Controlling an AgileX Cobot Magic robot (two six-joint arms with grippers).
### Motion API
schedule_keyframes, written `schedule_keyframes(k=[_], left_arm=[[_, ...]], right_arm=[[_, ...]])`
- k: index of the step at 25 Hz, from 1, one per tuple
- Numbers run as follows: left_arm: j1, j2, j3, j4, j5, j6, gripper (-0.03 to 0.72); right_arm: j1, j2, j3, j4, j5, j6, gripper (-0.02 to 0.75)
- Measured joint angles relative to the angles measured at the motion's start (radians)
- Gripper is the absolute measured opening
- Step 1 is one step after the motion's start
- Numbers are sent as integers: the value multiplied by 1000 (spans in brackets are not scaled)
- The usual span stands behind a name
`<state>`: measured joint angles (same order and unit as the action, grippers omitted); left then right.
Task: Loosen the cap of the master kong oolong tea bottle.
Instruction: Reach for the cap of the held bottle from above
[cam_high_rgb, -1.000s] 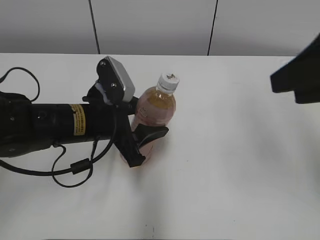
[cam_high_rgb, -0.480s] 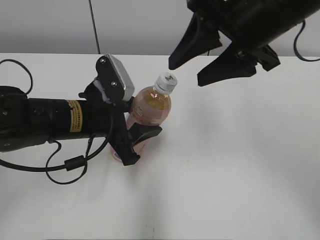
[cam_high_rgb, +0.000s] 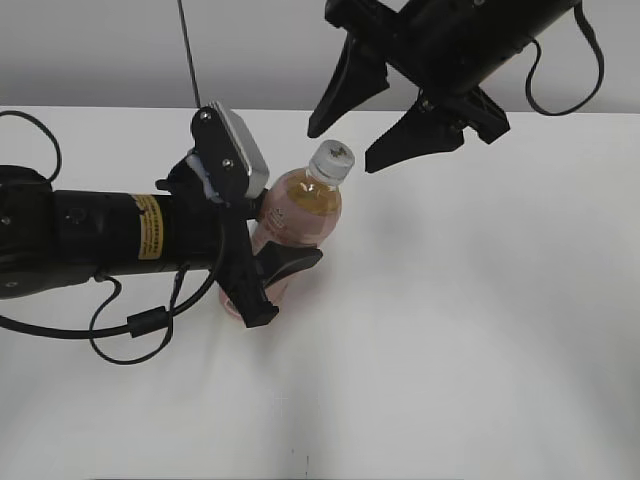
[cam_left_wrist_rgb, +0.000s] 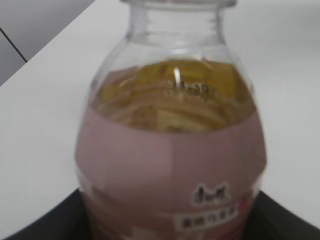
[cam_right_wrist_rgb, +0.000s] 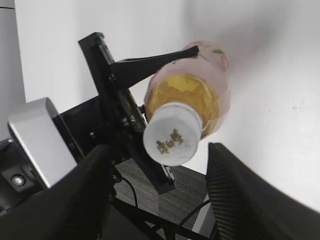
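Observation:
The master kong oolong tea bottle (cam_high_rgb: 297, 222) stands tilted on the white table, amber tea above a pink label; it fills the left wrist view (cam_left_wrist_rgb: 170, 165) and shows from above in the right wrist view (cam_right_wrist_rgb: 200, 95). My left gripper (cam_high_rgb: 268, 270) is shut on the bottle's lower body. The white cap (cam_high_rgb: 331, 163) with a dark mark on top sits on the neck; it also shows in the right wrist view (cam_right_wrist_rgb: 172, 140). My right gripper (cam_high_rgb: 342, 144) is open, hovering just above the cap with a finger on either side, not touching it (cam_right_wrist_rgb: 160, 200).
The white table (cam_high_rgb: 470, 330) spreads around the bottle. A grey panelled wall (cam_high_rgb: 260, 50) lies behind. The left arm's black cable (cam_high_rgb: 140, 335) loops on the table at the left.
My right arm has swung in from the upper right and lowered until its open fingers straddle the cap. The left gripper and bottle shifted slightly left.

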<state>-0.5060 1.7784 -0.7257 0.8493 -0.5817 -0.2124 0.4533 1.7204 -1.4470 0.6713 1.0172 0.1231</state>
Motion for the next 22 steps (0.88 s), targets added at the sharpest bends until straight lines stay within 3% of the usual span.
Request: schedule_keyframes(k=[13,22], left_arm=[[0,0,0,2,-4,0,409],[0,0,0,2,-7,0,409]], right_arm=[[0,59,-22,-18,0,17,453],[0,66,-48,-18,1,18,335]])
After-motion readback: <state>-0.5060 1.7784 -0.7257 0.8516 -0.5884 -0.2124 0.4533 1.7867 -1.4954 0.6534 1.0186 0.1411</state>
